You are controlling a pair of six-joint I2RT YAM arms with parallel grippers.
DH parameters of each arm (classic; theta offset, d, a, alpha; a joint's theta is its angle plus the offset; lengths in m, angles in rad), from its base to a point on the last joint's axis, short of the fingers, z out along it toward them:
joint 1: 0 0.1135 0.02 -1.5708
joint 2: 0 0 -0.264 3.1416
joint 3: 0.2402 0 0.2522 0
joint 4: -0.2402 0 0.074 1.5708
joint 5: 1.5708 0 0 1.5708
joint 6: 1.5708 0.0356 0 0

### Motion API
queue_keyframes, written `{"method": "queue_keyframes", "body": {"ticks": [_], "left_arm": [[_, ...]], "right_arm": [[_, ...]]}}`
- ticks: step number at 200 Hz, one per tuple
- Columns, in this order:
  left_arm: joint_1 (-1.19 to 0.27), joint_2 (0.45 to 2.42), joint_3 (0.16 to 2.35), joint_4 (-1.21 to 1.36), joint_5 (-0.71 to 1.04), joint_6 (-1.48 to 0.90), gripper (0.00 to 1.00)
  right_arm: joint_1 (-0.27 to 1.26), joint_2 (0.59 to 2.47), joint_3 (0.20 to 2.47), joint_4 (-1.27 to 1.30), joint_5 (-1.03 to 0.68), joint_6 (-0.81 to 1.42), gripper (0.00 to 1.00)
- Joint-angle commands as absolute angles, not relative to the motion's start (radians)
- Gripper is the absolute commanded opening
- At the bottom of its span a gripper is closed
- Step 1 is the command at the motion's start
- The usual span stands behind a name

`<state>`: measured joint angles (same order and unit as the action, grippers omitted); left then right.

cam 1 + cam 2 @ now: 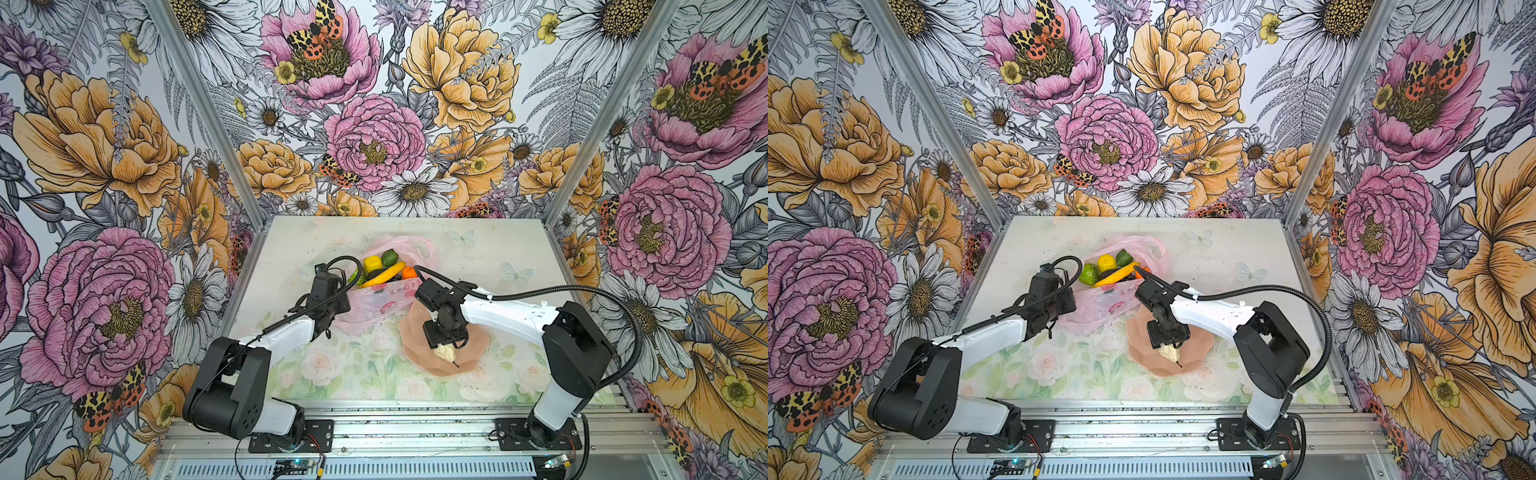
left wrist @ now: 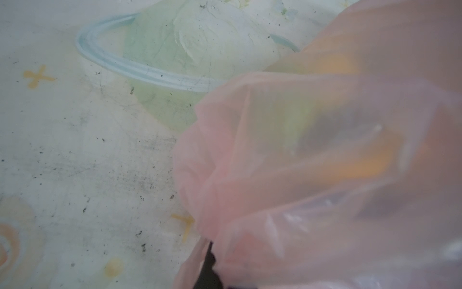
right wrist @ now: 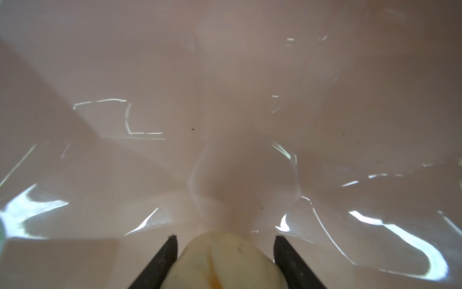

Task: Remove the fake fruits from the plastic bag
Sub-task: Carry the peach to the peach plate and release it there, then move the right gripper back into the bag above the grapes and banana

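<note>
In both top views my right pincer (image 1: 444, 345) (image 1: 1168, 345) hangs over the middle of the peach-pink plate (image 1: 471, 353) (image 1: 1198, 349). It is opening around the cream pear (image 1: 444, 354) (image 1: 1169, 354), whose stem end points toward the plate's near rim. The plastic bag (image 1: 374, 305) (image 1: 1096, 305) lies just beyond the plate's far left rim, with its mouth turned away from the plate. The lemon (image 1: 372, 263), banana (image 1: 384, 274), tangerine (image 1: 409, 272) and a dark green fruit (image 1: 390, 257) sit in that mouth, farther from the plate than the bag's crumpled body. In a top view a lime-green round fruit (image 1: 1090, 273) shows among them. My left pincer (image 1: 327, 329) (image 1: 1050, 328) is left of the plate at the bag's near corner, pressed together on the film.

In the left wrist view the bag (image 2: 312, 175) bunches over one dark finger (image 2: 208, 272). Blurred yellow and orange shapes show through it.

In the right wrist view my right pincer (image 3: 225, 240) has a finger at each flank of the pear (image 3: 225, 265), with the glossy plate (image 3: 225, 100) beneath.
</note>
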<state>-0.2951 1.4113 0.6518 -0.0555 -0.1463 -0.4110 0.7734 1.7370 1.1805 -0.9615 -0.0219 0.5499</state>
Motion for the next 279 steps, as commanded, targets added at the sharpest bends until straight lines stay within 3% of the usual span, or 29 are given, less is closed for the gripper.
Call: {"method": "queue_keyframes", "body": {"ticks": [1,42,76,150,213,279], "left_arm": [[-0.29,1.405,0.652,-0.037,-0.16,-0.393,0.0],[-0.288,1.408,0.653,-0.036,-0.16,-0.391,0.0],[-0.289,1.409,0.655,-0.038,-0.156,-0.391,0.0],[-0.293,1.402,0.651,-0.048,-0.156,-0.405,0.0],[-0.309,1.398,0.654,-0.083,-0.095,-0.485,0.0],[-0.206,1.433,0.775,-0.123,-0.116,-0.48,0.0]], "right_arm": [[0.785,1.764,1.175,-0.969,0.004,0.54,0.62],[0.788,1.793,1.179,-0.969,0.003,0.532,0.66],[0.787,1.794,1.191,-0.971,0.01,0.529,0.79],[0.788,1.749,1.211,-0.995,0.033,0.535,0.91],[0.759,1.602,1.333,-1.014,0.178,0.575,0.9],[0.759,1.792,1.602,-0.798,0.165,0.526,0.83]]}}
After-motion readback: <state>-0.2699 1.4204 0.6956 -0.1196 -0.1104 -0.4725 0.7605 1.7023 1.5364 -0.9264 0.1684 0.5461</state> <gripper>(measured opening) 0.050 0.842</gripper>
